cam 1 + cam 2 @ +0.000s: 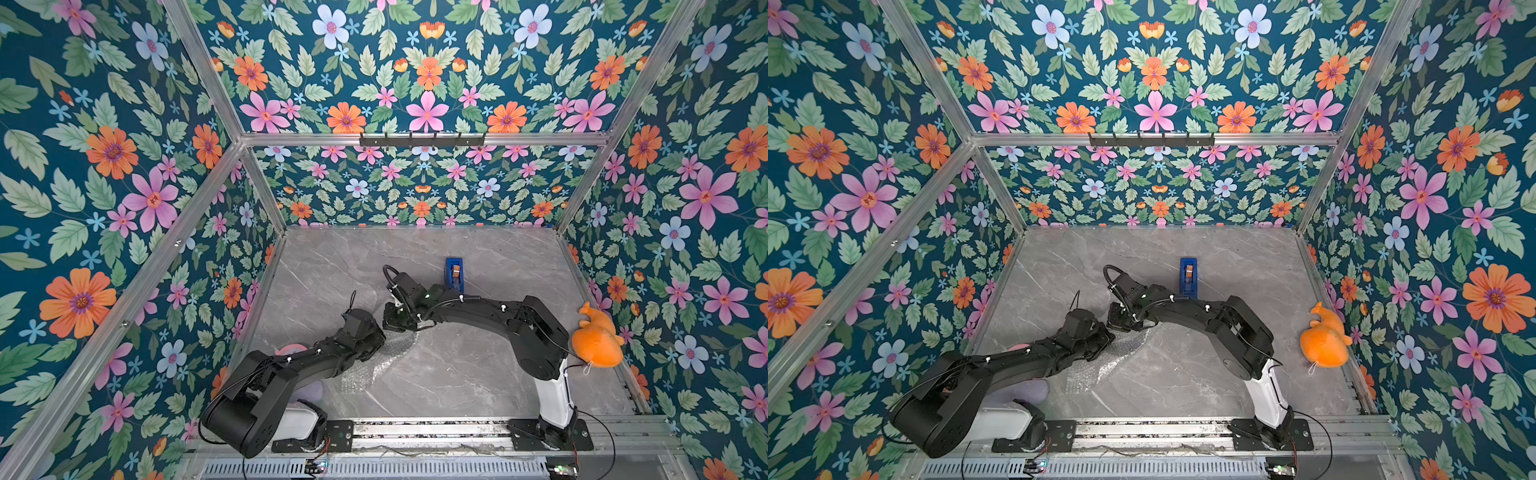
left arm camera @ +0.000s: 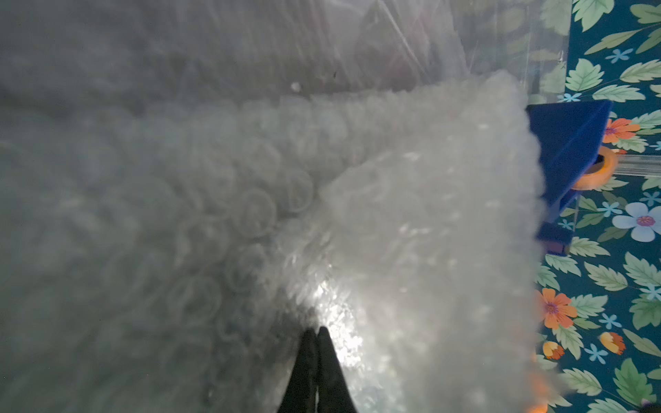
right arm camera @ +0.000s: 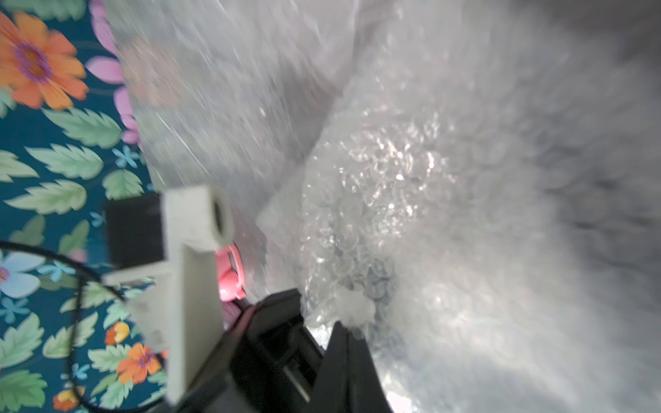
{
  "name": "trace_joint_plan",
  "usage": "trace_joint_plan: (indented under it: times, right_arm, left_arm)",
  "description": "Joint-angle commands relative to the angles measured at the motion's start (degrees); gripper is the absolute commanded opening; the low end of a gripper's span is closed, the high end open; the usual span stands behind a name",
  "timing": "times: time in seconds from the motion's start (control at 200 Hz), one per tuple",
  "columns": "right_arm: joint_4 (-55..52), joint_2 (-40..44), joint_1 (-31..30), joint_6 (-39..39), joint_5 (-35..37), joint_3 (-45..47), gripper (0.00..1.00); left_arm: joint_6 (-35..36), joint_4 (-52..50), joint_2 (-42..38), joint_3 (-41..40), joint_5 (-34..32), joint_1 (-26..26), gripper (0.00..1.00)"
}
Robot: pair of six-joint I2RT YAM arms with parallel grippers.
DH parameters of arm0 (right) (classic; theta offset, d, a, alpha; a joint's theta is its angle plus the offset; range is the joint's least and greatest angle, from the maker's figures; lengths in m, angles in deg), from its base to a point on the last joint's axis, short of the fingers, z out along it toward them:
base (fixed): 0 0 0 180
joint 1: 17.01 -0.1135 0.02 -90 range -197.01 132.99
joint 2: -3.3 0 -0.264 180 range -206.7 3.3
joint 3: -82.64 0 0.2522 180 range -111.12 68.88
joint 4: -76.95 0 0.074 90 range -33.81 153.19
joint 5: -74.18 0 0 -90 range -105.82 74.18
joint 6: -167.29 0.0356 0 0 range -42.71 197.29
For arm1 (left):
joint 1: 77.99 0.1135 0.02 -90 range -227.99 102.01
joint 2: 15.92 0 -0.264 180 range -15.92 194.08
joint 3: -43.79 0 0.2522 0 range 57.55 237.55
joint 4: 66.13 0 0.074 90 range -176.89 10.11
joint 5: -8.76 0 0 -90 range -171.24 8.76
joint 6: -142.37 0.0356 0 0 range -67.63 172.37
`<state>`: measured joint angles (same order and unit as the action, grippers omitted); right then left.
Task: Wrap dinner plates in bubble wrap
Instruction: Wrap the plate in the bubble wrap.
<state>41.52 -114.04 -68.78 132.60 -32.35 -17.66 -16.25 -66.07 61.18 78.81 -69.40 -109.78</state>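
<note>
In both top views the bubble wrap lies crumpled on the grey bench at the lower centre of the frame, running under the two wrists where they meet. The left pincer is pressed together on a fold of it; the right pincer is likewise clamped on the film, a white wad at its tip

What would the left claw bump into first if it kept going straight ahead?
The bubble wrap. The left claw is shut with the sheet right at its tips, probably pinched, and the wrap fills the way ahead. Anything behind is hidden.
</note>
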Motion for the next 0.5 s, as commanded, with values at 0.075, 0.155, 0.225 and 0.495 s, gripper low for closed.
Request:
trace_joint_plan:
  times: [0.075, 0.155, 0.225, 0.495]
  right_arm:
    - [0.6, -2.2, 0.0, 2.7, -1.3, 2.8, 0.0]
    - [0.9, -4.0, 0.1, 2.9, -2.6, 2.6, 0.0]
    - [0.3, -5.3, 0.0, 3.0, -3.2, 2.5, 0.0]
    - [-1.9, -4.5, 0.3, 3.4, -1.3, 3.3, 0.0]
  left_arm:
    - [-1.9, -0.7, -1.7, -1.7, 0.8, 0.0, 0.0]
    - [-1.9, -0.6, -2.3, -1.8, 0.7, 0.0, 0.0]
    - [-1.7, -0.7, -2.7, -1.3, 0.9, 0.0, 0.0]
    - [1.9, -13.5, -5.1, 12.4, -2.9, 0.2, 0.03]
